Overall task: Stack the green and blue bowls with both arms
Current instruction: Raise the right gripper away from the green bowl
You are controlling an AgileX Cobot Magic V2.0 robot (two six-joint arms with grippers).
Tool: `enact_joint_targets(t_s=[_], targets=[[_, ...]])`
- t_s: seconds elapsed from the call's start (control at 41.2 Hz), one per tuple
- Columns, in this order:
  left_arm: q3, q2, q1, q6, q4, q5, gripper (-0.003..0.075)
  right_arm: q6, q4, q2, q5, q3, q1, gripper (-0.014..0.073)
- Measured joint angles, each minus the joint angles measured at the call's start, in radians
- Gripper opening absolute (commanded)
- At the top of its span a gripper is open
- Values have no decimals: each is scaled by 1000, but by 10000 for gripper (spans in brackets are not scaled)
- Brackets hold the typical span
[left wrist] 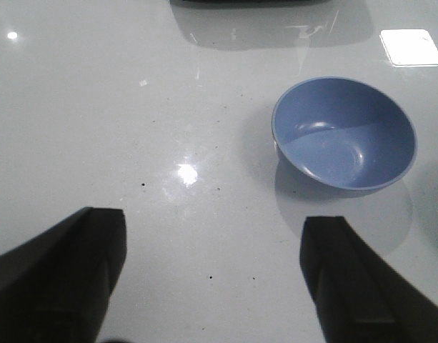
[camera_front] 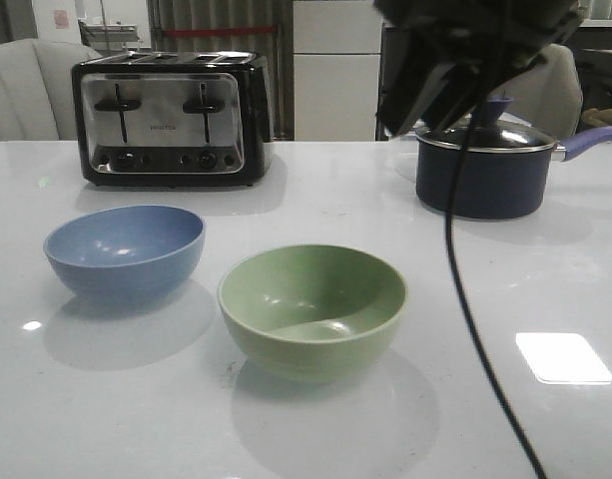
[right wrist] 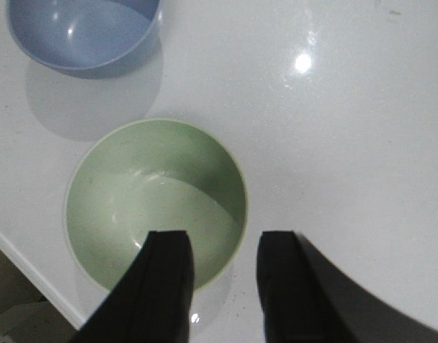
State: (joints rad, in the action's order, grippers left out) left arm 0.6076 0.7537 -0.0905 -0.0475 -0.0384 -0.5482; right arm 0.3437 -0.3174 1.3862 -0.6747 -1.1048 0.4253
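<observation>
The dusty blue bowl (camera_front: 124, 249) stands upright on the white table at the left. The pale green bowl (camera_front: 312, 309) stands upright to its right and nearer the front, apart from it. Both are empty. My left gripper (left wrist: 213, 243) is open and empty above bare table, with the blue bowl (left wrist: 345, 133) ahead of it to one side. My right gripper (right wrist: 226, 246) is open and empty, high above the green bowl (right wrist: 133, 200), its jaws over the bowl's rim. The blue bowl (right wrist: 83, 32) shows beyond. The right arm (camera_front: 465, 60) hangs at the top of the front view.
A black and chrome toaster (camera_front: 171, 120) stands at the back left. A dark navy lidded saucepan (camera_front: 485, 170) with a purple handle stands at the back right. A thin black cable (camera_front: 465, 299) hangs from the right arm across the table's right side. The table edge (right wrist: 33, 271) lies near the green bowl.
</observation>
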Motion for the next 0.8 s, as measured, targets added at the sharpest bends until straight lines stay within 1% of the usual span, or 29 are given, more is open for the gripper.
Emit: enact_joint_targets(t_s=[0.462, 0.68, 0.802], targets=[[0, 0, 0, 0, -15, 8, 559, 7, 0, -525, 6, 338, 0, 363], [0, 0, -2, 0, -43, 8, 559, 7, 0, -701, 0, 461, 0, 363], [12, 23, -10, -11, -50, -1, 559, 8, 0, -758, -4, 477, 0, 363]])
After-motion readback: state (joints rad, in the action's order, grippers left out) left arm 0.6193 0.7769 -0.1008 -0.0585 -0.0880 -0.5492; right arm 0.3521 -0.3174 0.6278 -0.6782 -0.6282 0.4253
